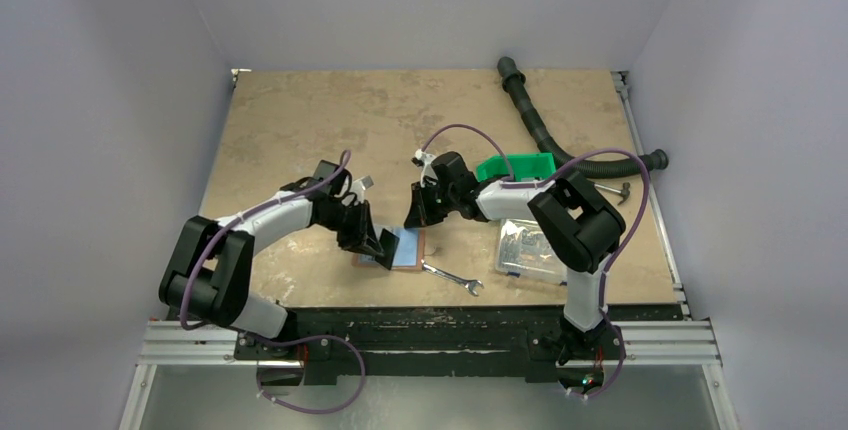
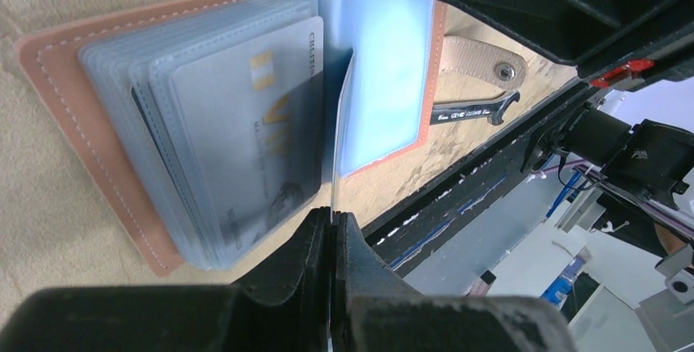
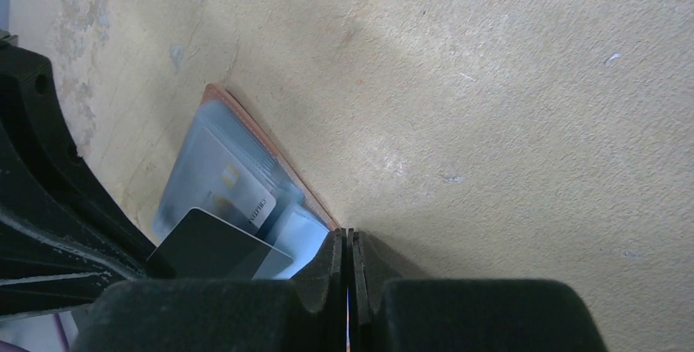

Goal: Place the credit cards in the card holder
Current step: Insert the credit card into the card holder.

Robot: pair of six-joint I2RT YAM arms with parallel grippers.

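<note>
The reddish-brown card holder [image 1: 425, 243] lies open near the table's front edge, its clear sleeves fanned out [image 2: 139, 147]. A grey credit card with a gold chip [image 2: 245, 139] sits inside a sleeve. My left gripper [image 2: 331, 217] is shut on a darker grey-blue credit card [image 2: 342, 123], held edge-on over the holder's fold; the card also shows in the right wrist view [image 3: 213, 245]. A light blue panel [image 2: 385, 74] covers the holder's right half; I cannot tell whether it is a card or a sleeve. My right gripper [image 3: 347, 236] is shut on the holder's back edge.
A wrench [image 1: 452, 278] lies just right of the holder, also seen in the left wrist view [image 2: 475, 110]. A clear plastic compartment box [image 1: 530, 248] is at the front right, a green bin [image 1: 515, 166] and a black hose [image 1: 560, 145] behind it. The two grippers [image 1: 378, 245] [image 1: 415, 218] are close together.
</note>
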